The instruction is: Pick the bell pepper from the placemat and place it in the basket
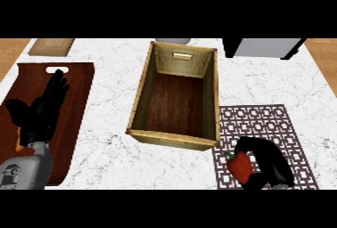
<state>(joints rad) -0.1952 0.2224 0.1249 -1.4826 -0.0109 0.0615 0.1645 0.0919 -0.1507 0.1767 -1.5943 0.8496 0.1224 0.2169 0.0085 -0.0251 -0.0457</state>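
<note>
A red bell pepper with a green stem lies on the patterned placemat at the lower right. My right hand is curled round the pepper from its right side, with fingers above and below it. The wooden basket, tall and open-topped, stands in the middle of the counter, just left of the placemat, with nothing inside. My left hand rests open, fingers up, over the dark wooden board at the left.
A dark wooden cutting board lies along the counter's left side. A small tan mat sits at the back left. A grey and black appliance stands at the back right. White marble counter lies between board and basket.
</note>
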